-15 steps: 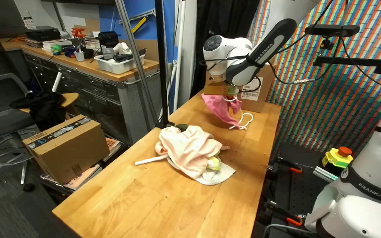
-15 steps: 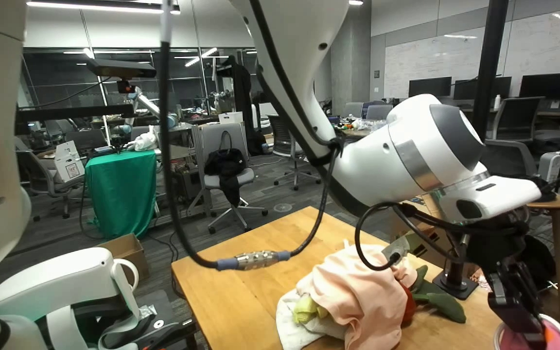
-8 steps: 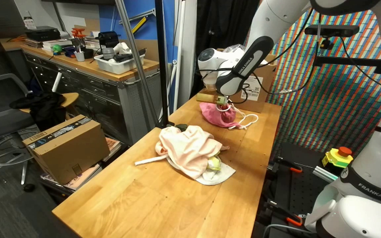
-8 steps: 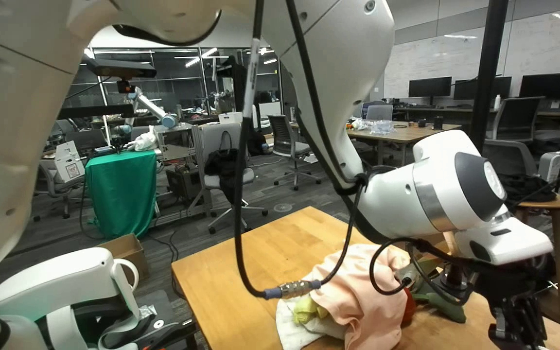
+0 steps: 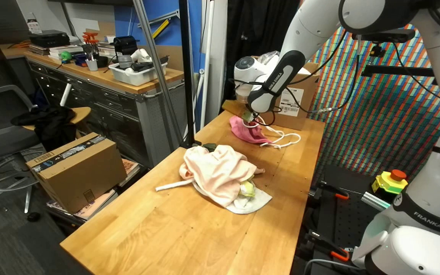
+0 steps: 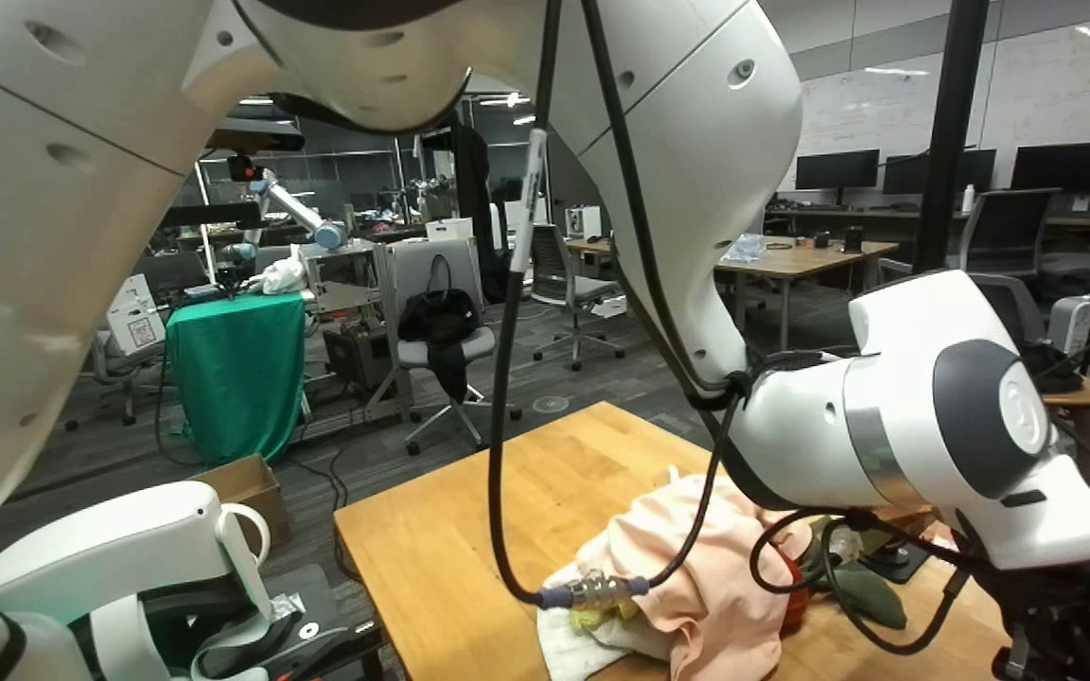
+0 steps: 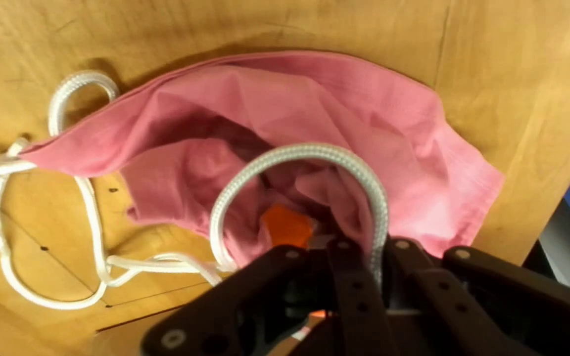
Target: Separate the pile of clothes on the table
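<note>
Clothes [image 5: 220, 173] lie heaped on the wooden table [image 5: 189, 236], peach uppermost; rightward, apart from them, the claw [image 7: 309, 236] pinches a pink cloth [image 5: 245, 131]; next, a cardboard box [image 5: 308, 89] bears a white label [image 5: 291, 102] (too small for me to read), then FRANKA EMIKA on the black-banded arm [image 5: 430, 191].

Is a long wooden desk [image 5: 189, 236] in an exterior view. Carries midway a peach cloth [image 5: 220, 172] over a white cloth [image 5: 248, 206] and a yellow-green cloth [image 5: 247, 188], a black post [image 5: 188, 95] at the left edge, farther back a pink cloth [image 5: 246, 133], a white cord [image 7: 99, 247] and, at the far end, a cardboard box [image 5: 307, 97].
</note>
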Robot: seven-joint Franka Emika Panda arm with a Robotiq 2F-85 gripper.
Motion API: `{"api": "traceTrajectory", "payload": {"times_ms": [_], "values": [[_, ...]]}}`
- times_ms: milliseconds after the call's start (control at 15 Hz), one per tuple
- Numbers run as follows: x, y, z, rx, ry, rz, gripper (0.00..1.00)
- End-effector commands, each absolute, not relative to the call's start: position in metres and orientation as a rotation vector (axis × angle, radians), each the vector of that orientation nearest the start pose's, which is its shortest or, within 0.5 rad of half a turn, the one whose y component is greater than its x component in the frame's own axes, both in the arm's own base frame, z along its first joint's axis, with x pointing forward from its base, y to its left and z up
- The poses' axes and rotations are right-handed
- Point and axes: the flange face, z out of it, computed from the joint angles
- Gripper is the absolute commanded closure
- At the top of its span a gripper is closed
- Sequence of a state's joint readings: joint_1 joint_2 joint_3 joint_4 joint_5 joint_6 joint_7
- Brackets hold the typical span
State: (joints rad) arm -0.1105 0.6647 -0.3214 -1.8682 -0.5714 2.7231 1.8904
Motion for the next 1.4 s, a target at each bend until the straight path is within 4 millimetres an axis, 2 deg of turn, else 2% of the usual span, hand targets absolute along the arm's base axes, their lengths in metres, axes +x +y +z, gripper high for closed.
{"api": "traceTrajectory", "payload": {"times_ms": [0,333,400,467,600,800,933,1067,1333], "values": [[0.613,-0.252,0.196,-1.921,2.525,-0.857,0.94],[0.612,-0.253,0.181,-1.787,2.5,-0.856,0.94],[0.611,-0.25,0.175,-1.784,2.495,-0.843,0.69],[0.611,-0.246,0.169,-1.803,2.478,-0.822,0.66],[0.608,-0.241,0.161,-1.84,2.453,-0.789,0.52],[0.604,-0.232,0.159,-1.897,2.412,-0.75,0.27],[0.602,-0.224,0.165,-1.947,2.356,-0.741,0.14],[0.601,-0.214,0.183,-1.999,2.282,-0.765,0.01],[0.603,-0.197,0.232,-2.067,2.14,-0.839,0.0]]}}
